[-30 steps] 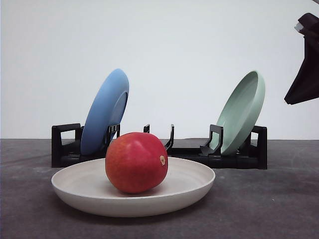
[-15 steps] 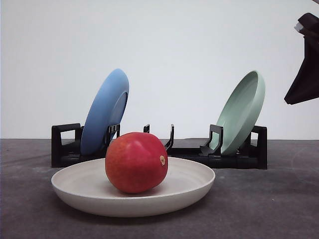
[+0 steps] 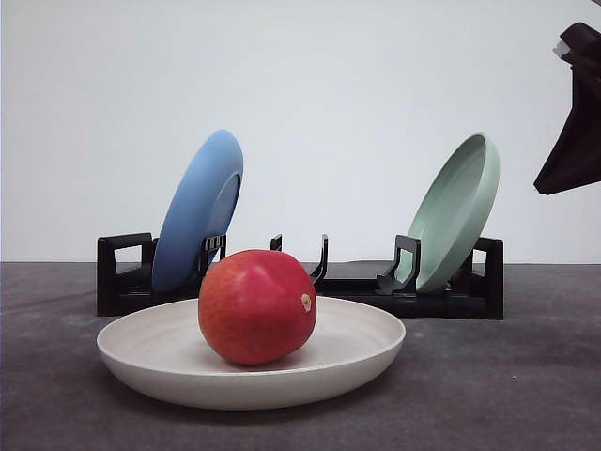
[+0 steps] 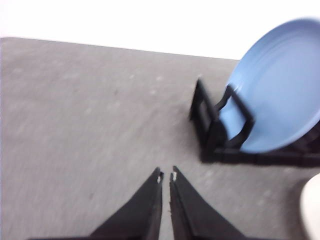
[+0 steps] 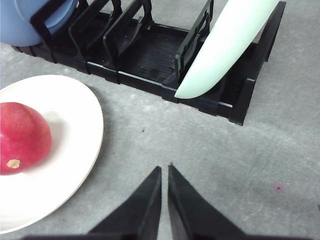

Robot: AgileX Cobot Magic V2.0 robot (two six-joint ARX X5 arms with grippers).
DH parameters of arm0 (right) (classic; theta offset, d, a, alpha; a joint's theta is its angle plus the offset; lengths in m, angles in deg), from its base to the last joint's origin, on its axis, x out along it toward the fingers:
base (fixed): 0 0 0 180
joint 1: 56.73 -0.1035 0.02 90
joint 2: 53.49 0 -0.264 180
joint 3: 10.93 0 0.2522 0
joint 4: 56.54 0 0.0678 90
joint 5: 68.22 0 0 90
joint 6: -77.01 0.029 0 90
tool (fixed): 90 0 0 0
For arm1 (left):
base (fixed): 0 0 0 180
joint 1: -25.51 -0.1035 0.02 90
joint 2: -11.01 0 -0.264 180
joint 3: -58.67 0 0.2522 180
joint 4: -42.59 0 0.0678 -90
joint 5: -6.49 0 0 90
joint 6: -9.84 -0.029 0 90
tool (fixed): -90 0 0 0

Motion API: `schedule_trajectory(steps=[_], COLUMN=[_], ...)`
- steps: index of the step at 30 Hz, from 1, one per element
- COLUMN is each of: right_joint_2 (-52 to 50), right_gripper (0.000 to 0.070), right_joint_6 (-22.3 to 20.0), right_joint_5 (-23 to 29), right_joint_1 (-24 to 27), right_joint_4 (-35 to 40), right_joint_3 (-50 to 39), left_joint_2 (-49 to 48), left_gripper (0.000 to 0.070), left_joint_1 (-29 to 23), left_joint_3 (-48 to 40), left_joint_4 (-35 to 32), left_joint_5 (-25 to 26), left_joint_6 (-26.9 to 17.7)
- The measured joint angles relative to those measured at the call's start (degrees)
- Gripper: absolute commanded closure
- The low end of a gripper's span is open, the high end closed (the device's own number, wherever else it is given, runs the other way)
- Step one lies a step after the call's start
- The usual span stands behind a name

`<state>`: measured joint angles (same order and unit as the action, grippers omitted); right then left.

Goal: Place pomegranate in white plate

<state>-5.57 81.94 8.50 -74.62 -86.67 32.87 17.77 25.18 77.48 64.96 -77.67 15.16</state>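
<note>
- The pomegranate (image 3: 256, 306) sits inside the white plate (image 3: 362, 362), a little left of its middle, with its tan stem spot turned to the right; you can judge the placing done.
- What remains, by my reading, is to draw clear: lift the arms up and away from the plate, so nothing nudges the rim or rolls the fruit.
- Your right end effector (image 5: 164, 172) hangs over bare counter (image 5: 260, 165) right of the plate, tips nearly touching and holding nothing.
- Your left end effector (image 4: 166, 176) is likewise nearly closed and empty, over the counter left of the rack (image 4: 212, 132).
- The front view gives you the fruit's seat in the plate, with the blue plate (image 3: 199, 209) and pale green plate (image 3: 456, 210) leaning in the rack behind.
- The right wrist view adds the gap between plate rim and rack; the left wrist view is blurred.
</note>
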Motion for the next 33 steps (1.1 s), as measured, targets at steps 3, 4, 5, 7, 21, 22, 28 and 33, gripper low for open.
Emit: schedule_trajectory(steps=[3,4,5,7,21,22,28,33], right_joint_2=[0.0,0.0,0.0,0.0,0.0,0.0,0.0,-0.5], right_gripper=[0.0684,0.0684,0.0684,0.0684,0.0684,0.0684,0.0684,0.0684], right_joint_6=[0.0,0.0,0.0,0.0,0.0,0.0,0.0,-1.3], right_joint_5=[0.0,0.0,0.0,0.0,0.0,0.0,0.0,1.4], right_joint_1=[0.0,0.0,0.0,0.0,0.0,0.0,0.0,0.1], right_joint_4=[0.1,0.1,0.1,0.2,0.4,0.4,0.4,-0.1], right_joint_3=[0.0,0.0,0.0,0.0,0.0,0.0,0.0,0.0], left_joint_2=[-4.4,-5.7,-6.3,-6.6,-6.6,-6.6,-6.6,-6.6], left_gripper=[0.0696,0.0696,0.0696,0.0696,0.0696,0.0696,0.0696,0.0696], left_joint_1=[0.0,0.0,0.0,0.0,0.0,0.0,0.0,0.0], left_joint_3=[-3.3,-3.8,-3.8,-3.8,-3.8,-3.8,-3.8,-3.8], left_joint_4=[0.3,0.8,0.8,0.6,0.9,0.9,0.9,0.9], left_joint_5=[-0.1,-0.1,-0.3,-0.8,-1.0,-1.0,-1.0,-1.0], left_joint_6=[0.0,0.0,-0.1,-0.2,-0.8,-0.8,-0.9,-0.9])
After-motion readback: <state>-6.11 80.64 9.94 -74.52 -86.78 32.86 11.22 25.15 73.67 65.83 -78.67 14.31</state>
